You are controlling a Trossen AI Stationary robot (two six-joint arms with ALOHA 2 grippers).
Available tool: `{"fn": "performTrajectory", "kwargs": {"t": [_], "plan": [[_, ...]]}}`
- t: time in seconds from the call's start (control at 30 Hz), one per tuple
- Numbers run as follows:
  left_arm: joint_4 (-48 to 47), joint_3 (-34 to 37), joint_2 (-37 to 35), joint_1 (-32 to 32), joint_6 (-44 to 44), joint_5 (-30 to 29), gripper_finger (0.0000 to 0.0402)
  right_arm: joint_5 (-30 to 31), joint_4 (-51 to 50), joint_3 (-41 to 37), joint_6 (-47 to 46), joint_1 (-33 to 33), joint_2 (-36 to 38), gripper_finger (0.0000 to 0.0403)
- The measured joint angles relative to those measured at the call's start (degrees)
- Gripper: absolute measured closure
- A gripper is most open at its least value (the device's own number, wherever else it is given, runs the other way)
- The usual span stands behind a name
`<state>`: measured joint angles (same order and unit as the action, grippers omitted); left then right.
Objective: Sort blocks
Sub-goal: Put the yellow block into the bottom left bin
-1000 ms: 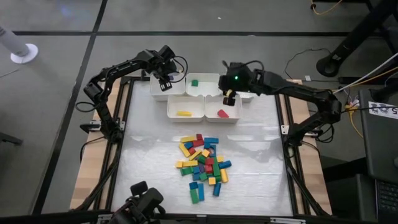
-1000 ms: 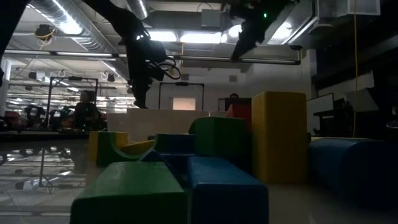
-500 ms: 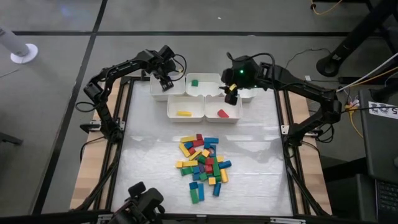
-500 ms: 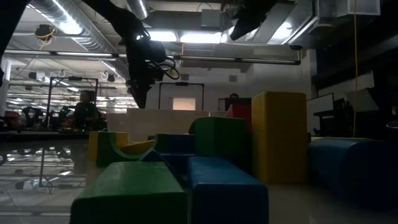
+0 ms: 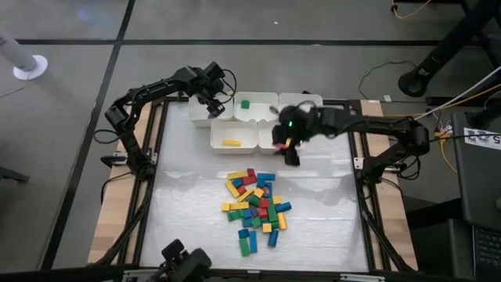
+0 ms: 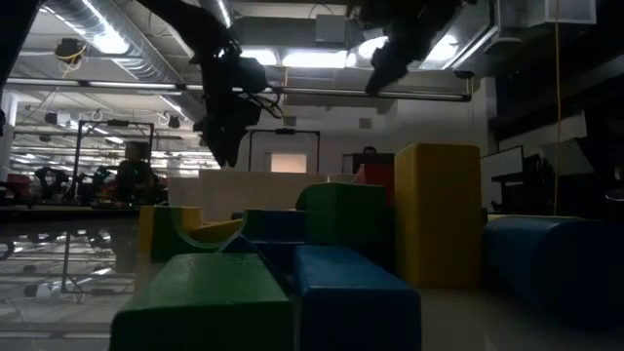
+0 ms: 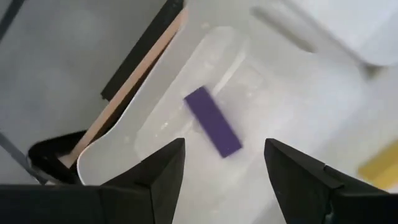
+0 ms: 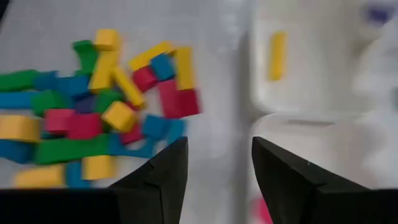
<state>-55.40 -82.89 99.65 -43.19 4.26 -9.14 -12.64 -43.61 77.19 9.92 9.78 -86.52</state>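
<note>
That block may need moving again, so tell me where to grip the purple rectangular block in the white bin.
Take the purple rectangular block across its two long sides at mid-length, coming straight down from above. It lies flat and alone on the floor of the white bin, away from the walls, so jaws fit either side.

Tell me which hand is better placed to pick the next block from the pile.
Right. The right hand is open and empty near the pile of blocks, while the left hand hangs over the far bin that contains the purple block.

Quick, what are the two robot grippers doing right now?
Left gripper: open, empty, above a purple block in a bin.
Right gripper: open, empty, near the block pile.
</note>
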Motion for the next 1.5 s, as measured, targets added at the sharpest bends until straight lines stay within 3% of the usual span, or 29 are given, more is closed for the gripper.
{"fn": "performTrajectory", "kwargs": {"t": [0.17, 0.33, 0.5, 0.7, 0.8, 1.03, 1.2, 1.5], "plan": [[-0.09, 0.0, -4.56, 3.16, -4.75, 0.04, 0.0192, 2.67, 0.83, -1.98, -14.77, -7.3, 0.0, 0.0224], [-0.57, -0.02, -9.47, 9.05, -10.47, 0.79, 0.0192, 15.69, 2.1, -2.08, -17.06, -17.64, -0.28, 0.0224], [-4.82, -0.02, -13.46, 17.83, -11.34, 2.77, 0.0192, 21.26, 2.24, -2.04, -19.61, -26.65, -0.64, 0.0224], [-5.34, -0.02, -14.99, 31.23, -13.69, 2.81, 0.0192, 29.51, 3.02, -3.68, -41.33, -34.44, -1.51, 0.0224], [-5.08, -0.02, -14.99, 37.3, -13.35, 1.65, 0.0192, 31.28, 3.6, -5.88, -52.89, -37.09, -2.19, 0.0224], [-3.48, -0.02, -14.9, 47.37, -17.27, -7.35, 0.0192, 32.13, 3.8, -11.46, -76.99, -41.86, -6.08, 0.0224], [-3.51, -0.02, -14.9, 50.3, -19.93, -10.49, 0.0192, 33.32, 8.21, -12.5, -81.98, -44.27, -9.72, 0.0224], [-3.58, -0.02, -14.9, 51.09, -22.2, -11.0, 0.0192, 32.64, 14.38, -12.47, -88.35, -46.4, -15.94, 0.0224]]}}
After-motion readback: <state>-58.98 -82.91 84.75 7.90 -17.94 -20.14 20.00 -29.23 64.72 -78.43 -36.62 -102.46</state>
